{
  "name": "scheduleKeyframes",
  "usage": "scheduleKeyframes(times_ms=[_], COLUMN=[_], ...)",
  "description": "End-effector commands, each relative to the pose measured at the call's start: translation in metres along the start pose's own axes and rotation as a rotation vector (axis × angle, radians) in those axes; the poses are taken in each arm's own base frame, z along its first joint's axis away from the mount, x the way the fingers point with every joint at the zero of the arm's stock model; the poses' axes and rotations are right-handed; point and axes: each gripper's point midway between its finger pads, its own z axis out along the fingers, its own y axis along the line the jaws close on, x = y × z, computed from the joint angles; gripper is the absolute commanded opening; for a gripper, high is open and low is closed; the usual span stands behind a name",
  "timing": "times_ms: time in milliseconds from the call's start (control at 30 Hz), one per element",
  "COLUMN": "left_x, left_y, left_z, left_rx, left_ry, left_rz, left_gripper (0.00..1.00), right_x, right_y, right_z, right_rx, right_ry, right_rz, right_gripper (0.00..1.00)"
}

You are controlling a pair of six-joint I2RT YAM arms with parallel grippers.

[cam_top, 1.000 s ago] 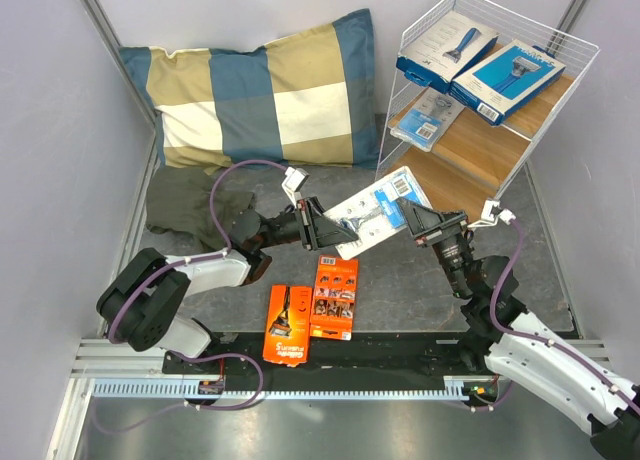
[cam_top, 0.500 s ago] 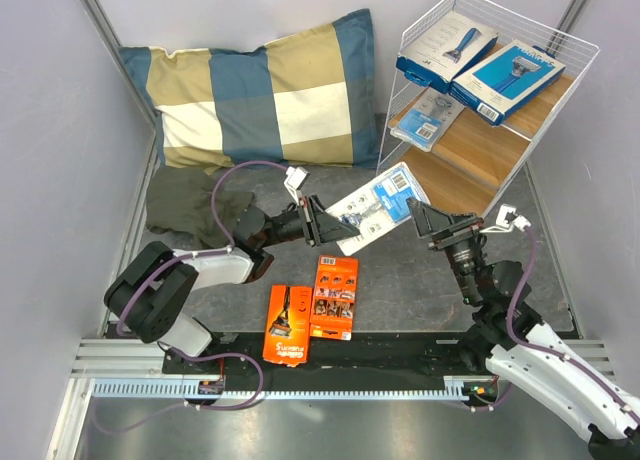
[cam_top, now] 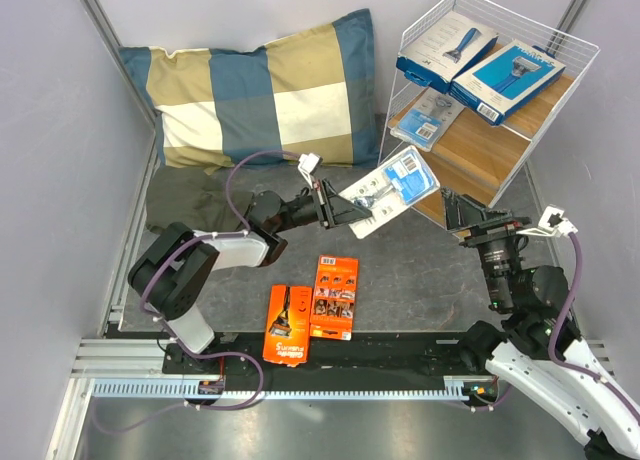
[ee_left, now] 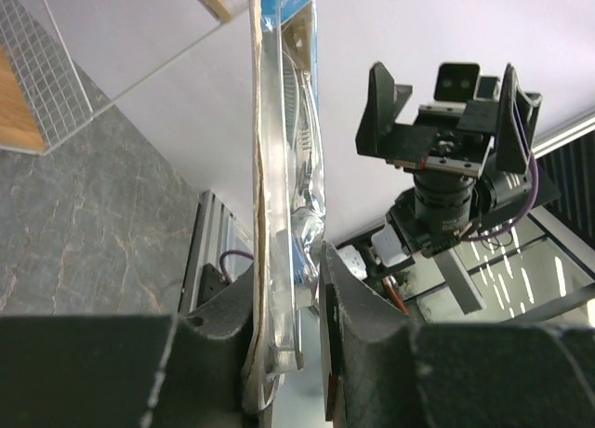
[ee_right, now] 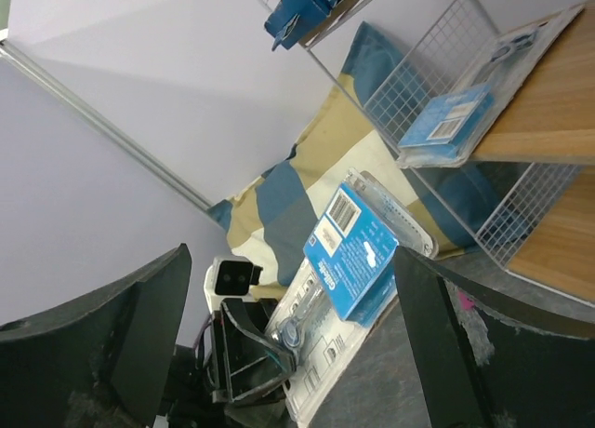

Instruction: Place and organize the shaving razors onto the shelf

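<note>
My left gripper [cam_top: 343, 209] is shut on the lower end of a clear blister razor pack [cam_top: 392, 188] and holds it in the air beside the shelf [cam_top: 470, 175]. In the left wrist view that pack [ee_left: 279, 167] stands edge-on between the jaws. My right gripper [cam_top: 468, 218] is open and empty, a little right of the pack [ee_right: 358, 251]. Two blue razor boxes [cam_top: 445, 48] [cam_top: 508, 78] lie on the top board. Another blister pack [cam_top: 425, 118] lies on the middle board. Two orange cards [cam_top: 286, 324] [cam_top: 335, 297] rest on the table near the arm bases.
A blue-and-tan checked pillow [cam_top: 265, 92] leans at the back left, with a dark green cloth [cam_top: 185, 205] in front of it. Grey walls close in both sides. The shelf's open front faces the held pack.
My right gripper has let go of the blister pack, opened wide and drawn back to the right. The left gripper has carried the pack right and up toward the shelf.
</note>
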Motion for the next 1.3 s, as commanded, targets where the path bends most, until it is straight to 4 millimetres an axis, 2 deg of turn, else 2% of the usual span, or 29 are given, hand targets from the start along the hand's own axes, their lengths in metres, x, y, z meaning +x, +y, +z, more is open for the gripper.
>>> scheduleKeyframes(times_ms=[0, 33, 67, 167, 233, 267, 333, 400, 767, 1100, 1267], left_x=[-0.032, -0.031, -0.036, -0.042, -0.042, -0.048, -0.049, -0.052, -0.048, -0.036, -0.043], left_y=[-0.059, -0.056, -0.063, -0.058, -0.048, -0.048, -0.045, -0.033, -0.011, 0.010, 0.017], left_z=[0.020, 0.025, 0.031, 0.049, 0.060, 0.067, 0.076, 0.087, 0.105, 0.144, 0.155], left_rx=[0.222, 0.216, 0.231, 0.199, 0.151, 0.149, 0.130, 0.076, 0.010, -0.071, -0.102], left_ry=[-0.077, -0.072, -0.076, -0.070, -0.057, -0.069, -0.068, -0.070, -0.083, -0.048, -0.091], left_rz=[0.152, 0.152, 0.168, 0.157, 0.120, 0.119, 0.093, 0.048, -0.024, -0.070, -0.098], left_gripper=[0.02, 0.02, 0.02, 0.02, 0.02, 0.02, 0.02, 0.02, 0.02, 0.02, 0.04], right_x=[-0.016, -0.015, -0.017, -0.019, -0.021, -0.022, -0.025, -0.030, -0.049, -0.057, -0.053], right_y=[-0.007, -0.008, -0.009, -0.012, -0.013, -0.014, -0.015, -0.015, -0.020, -0.022, -0.019], right_z=[-0.004, -0.004, -0.005, -0.007, -0.009, -0.010, -0.012, -0.014, -0.027, -0.033, -0.030], right_rx=[0.055, 0.060, 0.064, 0.075, 0.077, 0.080, 0.086, 0.087, 0.109, 0.120, 0.117], right_ry=[-0.018, -0.014, -0.021, -0.027, -0.027, -0.030, -0.037, -0.049, -0.092, -0.100, -0.062], right_rz=[-0.095, -0.102, -0.099, -0.106, -0.112, -0.114, -0.118, -0.115, -0.126, -0.148, -0.186], right_gripper=[0.98, 0.98, 0.98, 0.97, 0.97, 0.97, 0.97, 0.96, 0.96, 0.96, 0.96])
